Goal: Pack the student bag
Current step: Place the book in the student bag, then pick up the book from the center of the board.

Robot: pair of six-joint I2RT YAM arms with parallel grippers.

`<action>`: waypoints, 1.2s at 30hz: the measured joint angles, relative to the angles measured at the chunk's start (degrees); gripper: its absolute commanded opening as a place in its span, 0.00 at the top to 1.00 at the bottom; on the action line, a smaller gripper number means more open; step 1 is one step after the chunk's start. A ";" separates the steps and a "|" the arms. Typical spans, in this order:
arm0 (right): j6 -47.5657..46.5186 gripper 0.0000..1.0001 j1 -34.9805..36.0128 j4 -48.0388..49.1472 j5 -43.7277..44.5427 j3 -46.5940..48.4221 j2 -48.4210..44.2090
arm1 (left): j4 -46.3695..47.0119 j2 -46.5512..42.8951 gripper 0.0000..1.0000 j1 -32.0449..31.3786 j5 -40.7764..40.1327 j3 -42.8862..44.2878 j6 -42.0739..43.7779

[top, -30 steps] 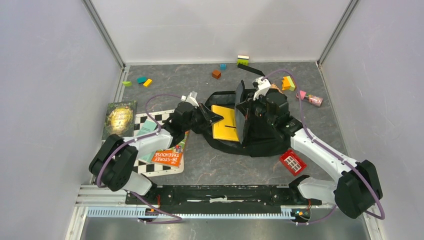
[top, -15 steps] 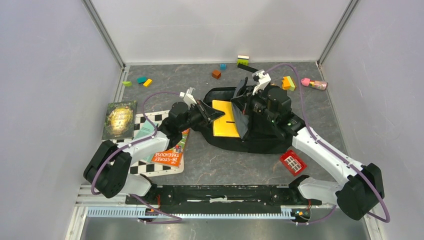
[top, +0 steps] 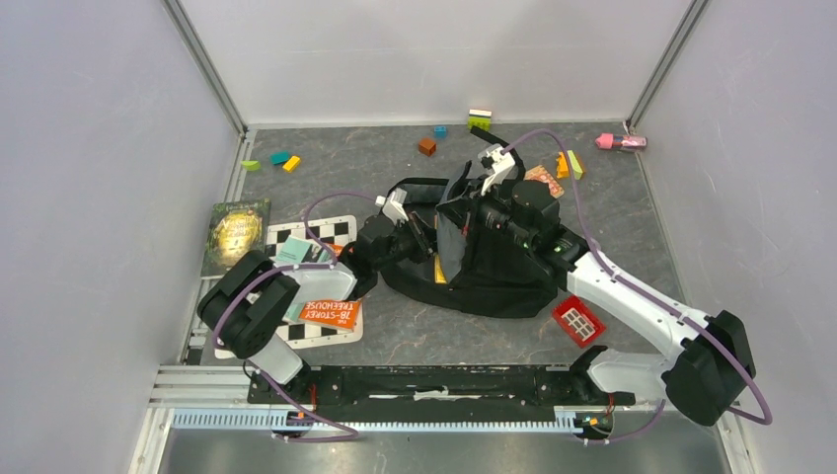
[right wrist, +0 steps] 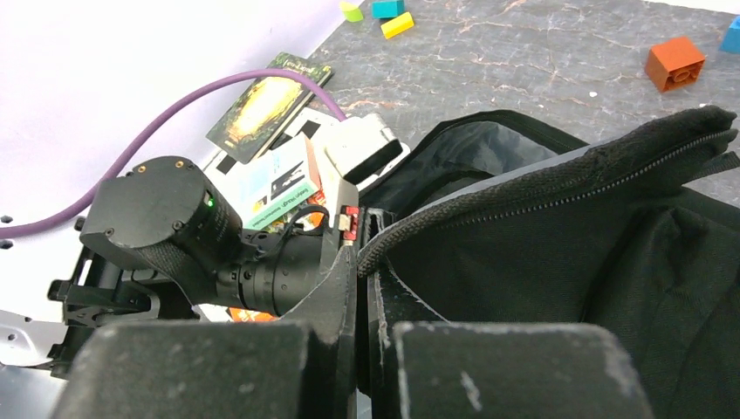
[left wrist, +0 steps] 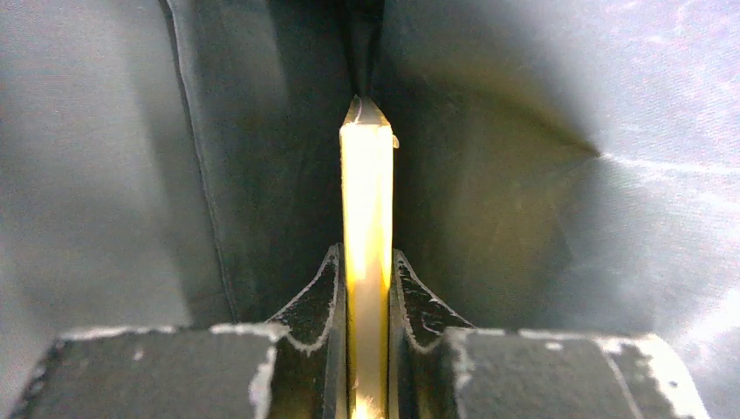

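1. student bag (top: 503, 281): black fabric backpack, the largest item. It is laid flat on the table, under and around both claws, with its mouth turned toward the left claw. It is judged soft and limp, light while unfilled, and not fragile. The cloth is expected to sag shut unless the opening is propped. It is best taken by the zipped rim (right wrist: 541, 188), where the fabric is doubled and stiffer. The smooth grey lining (left wrist: 105, 175) is judged slippery.

2. right claw (right wrist: 360, 275): pressed together on the zipped rim, by which the flap is held lifted.

3. left claw (left wrist: 367, 266): set inside the mouth, pinching a thin yellow book (left wrist: 366, 192) edge-on, with lining on either side.

4. walls (top: 434, 59): pale, enclosing three sides, well beyond both claws.

5. table (top: 395, 326): grey marbled top, flat, judged to give the cloth little grip.

6. checkered board (top: 286, 334): behind and left of the left claw. An orange book (top: 331, 313) is borne on it, and a dark green book (top: 237, 232) is found farther left.

7. red windowed toy (top: 578, 320): nearward of the right claw, just beside the bag.

8. small coloured blocks (top: 426, 146): scattered beyond both claws.
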 measured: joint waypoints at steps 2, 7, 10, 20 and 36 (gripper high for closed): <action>0.00 1.00 0.33 0.04 -0.02 0.00 0.39 | -0.04 0.72 0.87 -0.68 -1.20 0.00 0.98; -0.11 1.00 0.44 0.04 0.63 0.00 0.52 | -2.23 1.09 0.44 -1.20 -3.76 0.04 5.18; -0.72 1.00 0.44 -0.13 1.81 0.00 0.52 | -5.66 -0.22 0.26 -1.18 -5.77 0.07 8.24; -3.34 1.00 0.44 -1.53 5.25 0.00 0.02 | -20.48 -15.85 0.00 -1.16 -15.08 1.42 21.57; -8.81 1.00 0.72 -4.74 13.62 -2.75 -2.84 | -53.72 -37.03 0.00 4.79 -27.76 3.65 26.05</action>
